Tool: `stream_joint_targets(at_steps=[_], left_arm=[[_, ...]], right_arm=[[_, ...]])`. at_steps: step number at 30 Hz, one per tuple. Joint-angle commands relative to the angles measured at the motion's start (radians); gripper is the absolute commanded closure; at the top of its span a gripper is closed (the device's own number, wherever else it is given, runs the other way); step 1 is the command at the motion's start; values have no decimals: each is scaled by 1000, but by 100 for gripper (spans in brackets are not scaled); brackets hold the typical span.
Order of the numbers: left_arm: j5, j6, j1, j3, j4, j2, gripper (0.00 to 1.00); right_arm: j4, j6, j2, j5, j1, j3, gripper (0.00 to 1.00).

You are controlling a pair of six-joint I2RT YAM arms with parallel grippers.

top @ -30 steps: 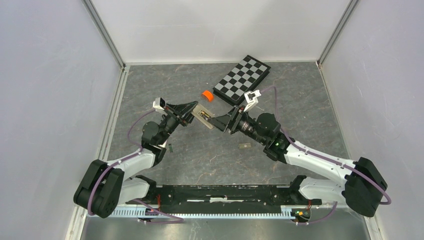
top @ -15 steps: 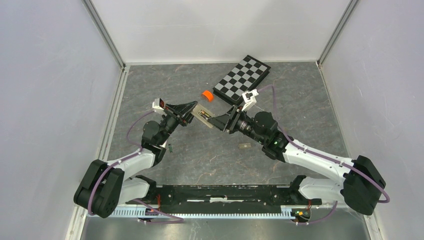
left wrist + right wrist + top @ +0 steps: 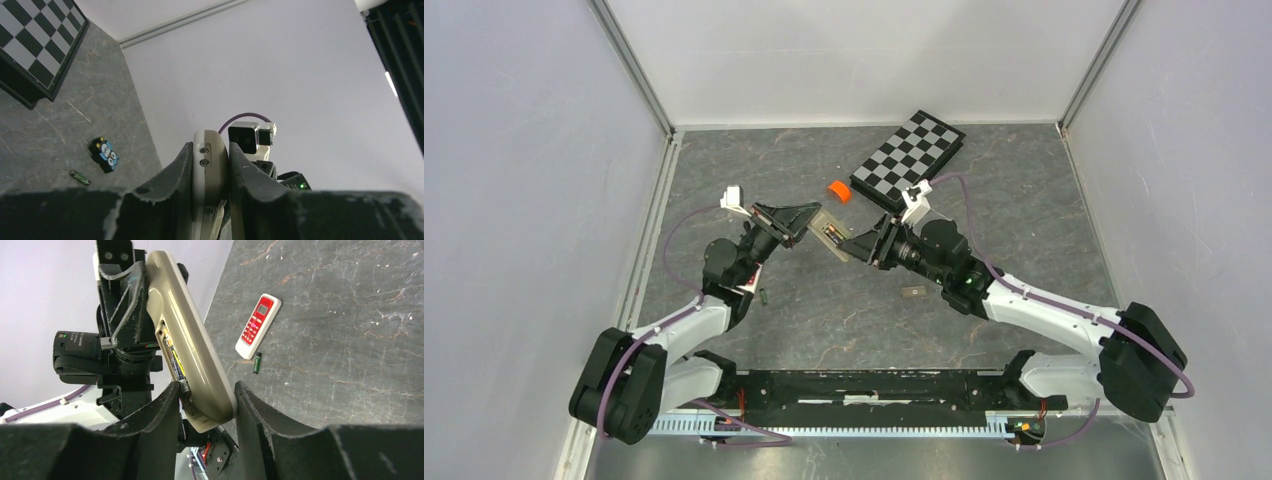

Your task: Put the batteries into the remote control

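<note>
From above, the left arm rises from its base at the lower left toward the middle of the table. Its elbow is bent and its wrist is turned to the right. The left gripper is clamped on one end of the beige remote, which is held off the table. The right arm stretches in low from the lower right, and the right gripper meets the remote's other end. A battery lies on the table just beside the left forearm. Behind the remote sit an orange roll and a checkerboard.

In the left wrist view, both fingers press flat against the remote's narrow end, which stands upright between them. On the table, a second battery lies near a blue-and-black gadget but not touching it.

In the right wrist view, the remote slants up from between the right fingers to the left gripper at its top end. Its open battery bay faces the camera, with a cell seated inside. The right jaws straddle the lower end, close against both sides, but whether they actually grip it cannot be told. Beyond, a red remote lies flat on the table, with the first battery just beside its lower end.
</note>
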Motion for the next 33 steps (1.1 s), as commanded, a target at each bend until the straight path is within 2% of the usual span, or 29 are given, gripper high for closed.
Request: stream_joint_targets(at_steps=[1,6,9,13,17,22,27,30,33], left_arm=[[189,94,-28,80,183,-54,98],[200,135,-26,85,140,-70,98],[181,181,-25,83,58,-87,98],[146,256,-22,85,-79,-120,98],[136,311,-15,82,-151,-138,98],[136,344,-14,80,-186,-140,98],[132,355,-13,83,-234,-125,98],[107,366,-15,94,-326,-105,98],[71,349,-22,86,-358,-47,98]], right_arm=[[-143,25,83,48,-30,17,60],[-117,30,95,9,-43,9,58],[-69,-8,65,-11,-53,-18,45],[46,-120,-8,-74,-72,-69,20],[101,-251,-96,-152,-85,-106,11],[57,-405,-182,-146,-114,-126,9],[-195,-541,-186,27,-128,-47,12],[-388,-575,-139,168,-138,18,18],[-497,-585,-77,237,-150,47,31]])
